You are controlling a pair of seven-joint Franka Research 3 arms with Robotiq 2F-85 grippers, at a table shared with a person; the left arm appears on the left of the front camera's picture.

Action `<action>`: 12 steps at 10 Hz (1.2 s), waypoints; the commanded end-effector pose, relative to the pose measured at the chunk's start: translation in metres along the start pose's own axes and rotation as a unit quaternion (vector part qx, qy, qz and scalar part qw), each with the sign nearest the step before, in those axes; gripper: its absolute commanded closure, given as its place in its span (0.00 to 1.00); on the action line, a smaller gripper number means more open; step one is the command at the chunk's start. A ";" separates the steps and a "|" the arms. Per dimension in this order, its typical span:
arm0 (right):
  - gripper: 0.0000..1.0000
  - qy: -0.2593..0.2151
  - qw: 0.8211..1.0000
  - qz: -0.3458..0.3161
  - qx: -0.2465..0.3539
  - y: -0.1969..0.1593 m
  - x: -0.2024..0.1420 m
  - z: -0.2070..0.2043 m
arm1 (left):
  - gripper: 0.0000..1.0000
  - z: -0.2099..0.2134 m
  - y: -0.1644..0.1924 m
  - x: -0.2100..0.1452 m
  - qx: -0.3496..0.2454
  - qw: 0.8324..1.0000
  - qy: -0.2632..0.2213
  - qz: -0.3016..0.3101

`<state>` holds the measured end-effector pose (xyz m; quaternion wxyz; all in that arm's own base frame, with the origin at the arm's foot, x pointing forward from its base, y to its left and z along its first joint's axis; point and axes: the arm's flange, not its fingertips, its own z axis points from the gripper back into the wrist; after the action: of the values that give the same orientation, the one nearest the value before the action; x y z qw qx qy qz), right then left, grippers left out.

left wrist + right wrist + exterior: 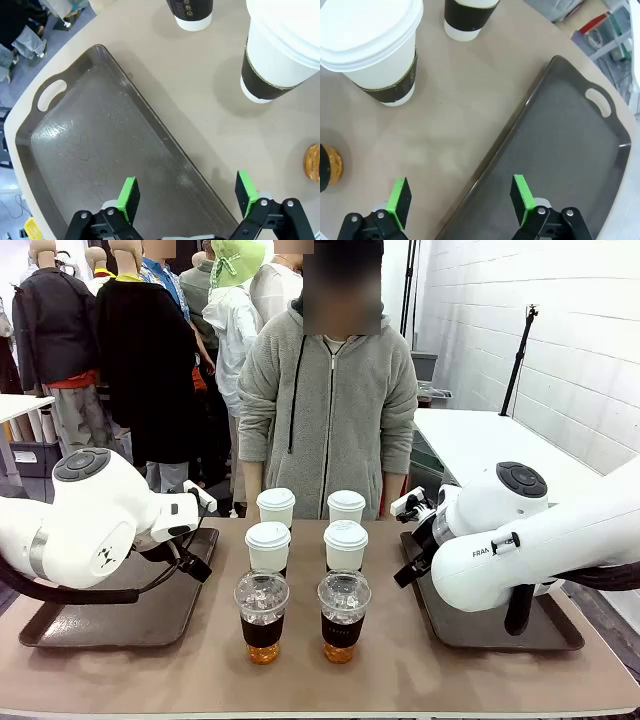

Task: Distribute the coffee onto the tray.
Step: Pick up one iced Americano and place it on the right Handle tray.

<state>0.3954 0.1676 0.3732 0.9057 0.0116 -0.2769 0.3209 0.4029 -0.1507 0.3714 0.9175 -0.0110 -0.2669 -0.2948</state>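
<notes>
Six coffee cups stand in two columns mid-table. The four at the back are white lidded paper cups with black sleeves (268, 545) (345, 544) (276, 507) (346, 506). The two in front are clear dome-lidded iced coffees (262, 615) (343, 612). A dark tray (120, 615) lies at the left and another tray (480, 625) at the right, both bare. My left gripper (187, 197) is open above the left tray's inner rim (150, 120), a white cup (280, 55) ahead of it. My right gripper (461, 197) is open over the right tray's inner rim (520, 120), near a white cup (375, 50).
A person in a grey hooded jacket (328, 400) stands at the far side, arms down. Bare tan tabletop (300, 685) runs along the front edge. The base of an iced cup (312, 162) shows at the edge of the left wrist view, and another base (327, 167) in the right.
</notes>
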 end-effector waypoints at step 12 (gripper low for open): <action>0.00 0.000 1.000 0.000 0.000 0.000 0.000 0.000 | 0.00 0.000 0.000 0.000 0.000 1.000 0.000 0.000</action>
<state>0.3953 0.1676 0.3732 0.9056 0.0114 -0.2769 0.3211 0.4028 -0.1508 0.3714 0.9174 -0.0110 -0.2669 -0.2950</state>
